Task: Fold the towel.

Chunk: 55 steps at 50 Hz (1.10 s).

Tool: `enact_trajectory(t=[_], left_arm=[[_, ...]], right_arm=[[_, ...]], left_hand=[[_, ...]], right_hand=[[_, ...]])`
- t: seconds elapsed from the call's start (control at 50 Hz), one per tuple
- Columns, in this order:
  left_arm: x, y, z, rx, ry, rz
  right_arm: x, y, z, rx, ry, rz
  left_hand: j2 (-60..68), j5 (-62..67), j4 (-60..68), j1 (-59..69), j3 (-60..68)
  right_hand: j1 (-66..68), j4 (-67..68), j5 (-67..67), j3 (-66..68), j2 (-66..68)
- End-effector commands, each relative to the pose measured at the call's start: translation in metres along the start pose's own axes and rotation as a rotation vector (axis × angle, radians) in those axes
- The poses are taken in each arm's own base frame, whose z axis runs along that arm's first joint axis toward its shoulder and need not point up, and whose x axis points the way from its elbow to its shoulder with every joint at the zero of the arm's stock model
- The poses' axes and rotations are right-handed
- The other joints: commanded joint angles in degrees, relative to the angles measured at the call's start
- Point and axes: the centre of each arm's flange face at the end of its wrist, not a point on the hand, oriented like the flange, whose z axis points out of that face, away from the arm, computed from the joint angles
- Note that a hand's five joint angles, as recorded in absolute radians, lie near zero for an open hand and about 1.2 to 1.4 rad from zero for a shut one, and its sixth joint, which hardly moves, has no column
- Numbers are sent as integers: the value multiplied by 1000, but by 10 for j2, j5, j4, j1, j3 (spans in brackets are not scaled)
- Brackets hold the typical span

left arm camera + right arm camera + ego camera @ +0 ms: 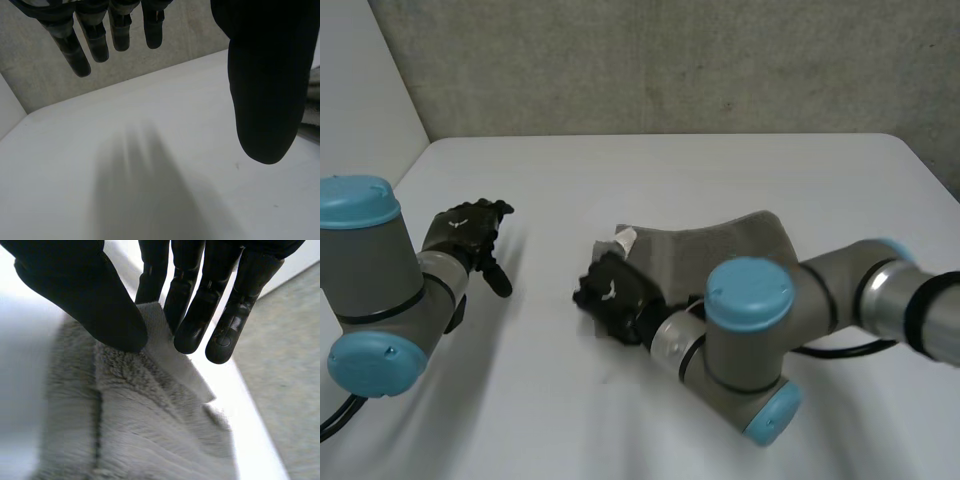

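The right hand point(85, 295) is pinching a corner of the towel point(150, 430) between thumb and fingers; the left hand point(265, 75) is hovering open and empty. So shallow a pinch is probably risking a slip mid-fold.

Soft, even light across the white table point(720, 170)

A white table point(720, 170) with a smooth, matt top takes up the lower part of the head view, and its far right corner is rounded. Just behind its far edge stands a rough grey concrete wall point(670, 60). A plain white wall point(360, 80) runs along the table's left side and joins the grey wall in a corner. In the right wrist view a grey surface point(290, 380) lies past the table's edge. Whether that surface is wall or floor cannot be told.
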Motion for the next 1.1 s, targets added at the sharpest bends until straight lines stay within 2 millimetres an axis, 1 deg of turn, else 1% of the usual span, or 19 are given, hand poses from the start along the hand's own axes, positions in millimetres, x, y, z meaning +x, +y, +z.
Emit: enact_trajectory(t=[0.02, 0.04, 0.06, 0.08, 0.1, 0.14, 0.2, 0.24, 0.26, 0.3, 0.32, 0.36, 0.42, 0.46, 0.48, 0.52, 0.62, 0.74, 1.1], left_arm=[[2, 0, -1, -1, 7, 2], [3, 0, -1, 0, 8, 3], [3, 0, -1, 0, 8, 3], [4, 0, -2, 2, 10, 3], [4, 0, -2, 2, 11, 3], [6, -1, -3, 5, 15, 4], [8, -1, -4, 7, 21, 7], [9, -2, -5, 9, 24, 7], [11, -3, -6, 12, 28, 7], [11, -3, -7, 14, 30, 8], [13, -4, -7, 16, 33, 8], [13, -4, -8, 16, 34, 9], [16, -5, -10, 21, 41, 11], [17, -5, -10, 19, 44, 12], [18, -5, -11, 23, 47, 11], [18, -5, -11, 23, 47, 11], [21, -5, -13, 23, 57, 14], [22, -5, -14, 23, 57, 15], [21, -4, -14, 34, 56, 11]], right_arm=[[15, -15, -8, 15, 34, 16], [15, -15, -8, 15, 35, 16], [24, -23, -12, 27, 59, 33], [35, -27, -17, 25, 93, 63], [35, -27, -17, 25, 93, 63], [62, -30, -28, 9, 181, 142], [75, -32, -34, 4, 221, 184], [97, -30, -50, -10, 274, 268], [97, -30, -50, -10, 274, 268], [116, -18, -64, -47, 323, 341], [116, -18, -65, -47, 323, 341], [131, 2, -79, -107, 368, 404], [138, 11, -87, -134, 391, 424], [152, 26, -105, -177, 438, 448], [153, 26, -105, -177, 438, 448], [163, 45, -120, -223, 478, 470], [167, 66, -133, -256, 477, 507], [168, 82, -142, -269, 469, 541], [167, 87, -143, -275, 469, 553]], left_hand=[[7, -7, 6, 1, 5], [7, -7, 6, 1, 5], [7, -7, 6, 1, 5], [7, -7, 6, 1, 5], [7, -7, 6, 1, 5], [7, -7, 6, 1, 5], [7, -7, 6, 1, 5], [7, -7, 6, 1, 5], [7, -7, 6, 1, 5], [7, -7, 6, 1, 5], [7, -7, 6, 1, 5], [7, -7, 6, 1, 5], [7, -7, 6, 1, 5], [7, -7, 6, 1, 5], [7, -7, 6, 1, 5], [7, -7, 6, 1, 5], [7, -7, 6, 1, 5], [5, -9, 5, -1, 4], [5, -9, 5, -1, 4]], right_hand=[[44, -98, -72, -92, -87], [42, -100, -74, -94, -89], [-311, -454, -427, -447, -442], [-443, -586, -559, -579, -575], [-443, -586, -559, -579, -575], [-443, -586, -559, -579, -575], [-443, -586, -559, -579, -575], [-443, -586, -559, -579, -575], [-443, -586, -559, -579, -575], [-443, -586, -559, -579, -575], [-443, -586, -559, -579, -575], [-443, -586, -559, -579, -575], [-443, -586, -559, -579, -575], [-443, -586, -559, -579, -575], [-443, -586, -559, -579, -575], [-443, -586, -559, -579, -575], [-443, -586, -559, -579, -575], [-443, -586, -559, -579, -575], [-443, -586, -559, -579, -575]])
